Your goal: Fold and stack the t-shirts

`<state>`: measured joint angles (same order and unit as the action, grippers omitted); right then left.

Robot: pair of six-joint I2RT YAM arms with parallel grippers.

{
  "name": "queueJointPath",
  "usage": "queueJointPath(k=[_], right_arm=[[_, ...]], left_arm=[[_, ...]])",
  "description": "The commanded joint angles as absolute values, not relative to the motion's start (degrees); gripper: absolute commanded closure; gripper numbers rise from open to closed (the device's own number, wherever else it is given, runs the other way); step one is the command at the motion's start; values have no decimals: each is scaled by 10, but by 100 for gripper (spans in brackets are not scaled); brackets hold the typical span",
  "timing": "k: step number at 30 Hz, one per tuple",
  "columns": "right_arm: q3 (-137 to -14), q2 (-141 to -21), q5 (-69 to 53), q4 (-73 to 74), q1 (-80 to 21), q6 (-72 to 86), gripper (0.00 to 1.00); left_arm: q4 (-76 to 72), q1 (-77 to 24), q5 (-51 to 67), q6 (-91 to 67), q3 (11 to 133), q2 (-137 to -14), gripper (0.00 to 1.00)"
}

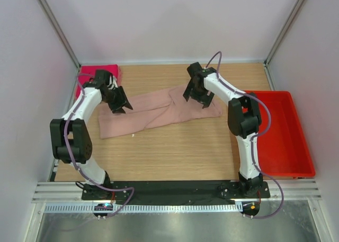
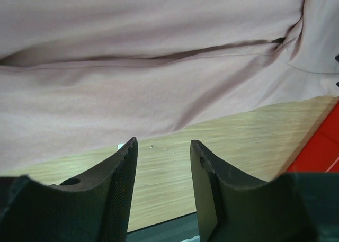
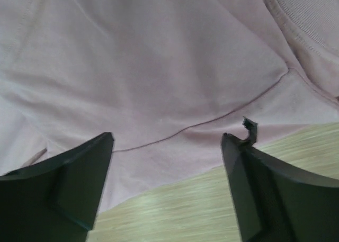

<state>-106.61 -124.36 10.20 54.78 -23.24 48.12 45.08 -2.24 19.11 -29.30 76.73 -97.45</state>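
Magenta shirt [image 1: 103,70] only in overhead view

I am working in what is looking like a robotics lab cell, not a home. White panels [image 1: 159,19] on metal posts [image 1: 57,27] are boxing in my wooden desk [image 1: 175,152]. My left arm [image 1: 71,139] and right arm [image 1: 244,120] are sitting bolted to a black plate [image 1: 169,191] at its near edge, trailing purple cables [image 1: 269,119], with a slotted metal rail [image 1: 175,208] running in front.
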Motion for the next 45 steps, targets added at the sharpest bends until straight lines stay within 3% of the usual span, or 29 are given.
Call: queueJointPath(k=[1,8,13,15,18,19,21,27,35,45], right_arm=[[-1062,-1260,172,518,-236,518,1],[-1081,-1317,225,474,-213,445,0],[-1163,-1392,220,461,-181,358,0],[-1226,-1415,211,454,-173,297,0],[-1334,-1455,198,468,-172,218,0],[-1349,-1452,191,469,-171,208,0],[-1350,-1427,177,461,-171,200,0],[-1366,-1317,150,538,-184,236,0],[-1201,-1142,117,582,-235,245,0],[-994,-988,112,559,-245,264,0]], left_arm=[[466,-20,172,-258,752,-936,54],[489,-20,160,-234,742,-901,54],[516,-37,142,-211,762,-902,54],[528,-48,126,-195,771,-906,53],[547,-84,100,-166,803,-929,41],[553,-93,94,-158,814,-938,33],[574,-122,57,-135,855,-974,27],[609,-132,8,-126,974,-1108,28],[631,-132,51,-116,1089,-1264,29],[605,-134,35,-161,1006,-1311,30]])
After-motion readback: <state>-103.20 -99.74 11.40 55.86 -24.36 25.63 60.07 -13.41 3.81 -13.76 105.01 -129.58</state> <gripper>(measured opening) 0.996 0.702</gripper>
